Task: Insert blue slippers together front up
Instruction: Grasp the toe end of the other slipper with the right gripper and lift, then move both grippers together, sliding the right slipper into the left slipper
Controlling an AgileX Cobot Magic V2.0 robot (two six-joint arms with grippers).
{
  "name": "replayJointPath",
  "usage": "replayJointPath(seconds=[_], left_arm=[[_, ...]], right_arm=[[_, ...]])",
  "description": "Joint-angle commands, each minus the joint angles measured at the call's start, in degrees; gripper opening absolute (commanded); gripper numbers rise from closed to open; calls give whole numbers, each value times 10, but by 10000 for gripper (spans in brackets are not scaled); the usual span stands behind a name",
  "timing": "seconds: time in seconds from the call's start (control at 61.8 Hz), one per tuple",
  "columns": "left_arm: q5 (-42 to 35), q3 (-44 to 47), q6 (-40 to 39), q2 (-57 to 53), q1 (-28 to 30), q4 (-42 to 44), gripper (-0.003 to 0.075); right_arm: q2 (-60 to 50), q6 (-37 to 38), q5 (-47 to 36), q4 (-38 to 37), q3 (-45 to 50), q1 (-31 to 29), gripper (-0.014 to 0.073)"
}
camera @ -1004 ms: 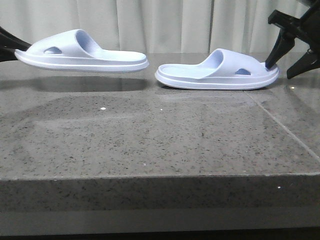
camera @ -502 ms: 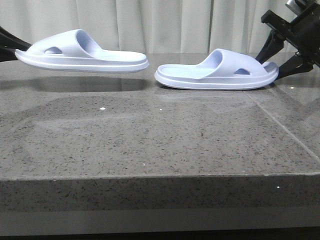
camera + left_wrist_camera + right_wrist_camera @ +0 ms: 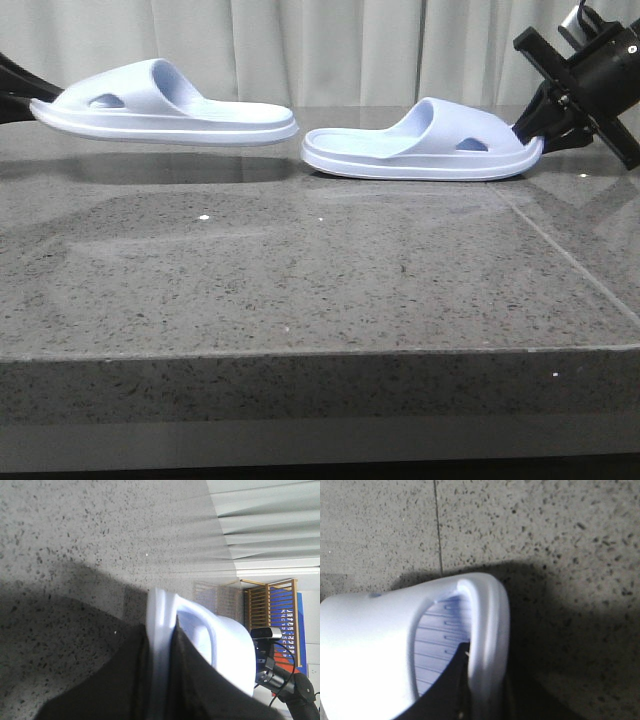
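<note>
Two slippers face heel to heel: left gripper [image 3: 160,675] clamps the left slipper [image 3: 165,105] aloft, right gripper [image 3: 480,690] pinches the right slipper [image 3: 420,145] beside it, likely for nesting

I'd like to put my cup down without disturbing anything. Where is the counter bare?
The whole near half of the stone table, in front of both slippers, is bare. It is crowded at the back: the left slipper in the left gripper, the right slipper in the right gripper.
</note>
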Motion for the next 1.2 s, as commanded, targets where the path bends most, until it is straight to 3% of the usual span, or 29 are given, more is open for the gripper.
replayJointPath(seconds=[0.0, 0.194, 0.55, 0.923, 1.182], left_arm=[[50, -13, -1, -34, 0, -43, -20], [50, -13, -1, -34, 0, -45, -20], [56, -13, -1, -34, 0, -45, -20], [56, -13, -1, -34, -1, -45, -20], [56, -13, -1, -34, -10, -48, -20]], right_arm=[[-18, -11, 34, -13, -2, -5, -118], [-18, -19, 76, 37, -2, -39, -117], [-18, -91, 188, 232, -2, -112, -117], [-18, -92, 205, 309, -2, -112, -117], [-18, -92, 180, 312, -2, -75, -117]])
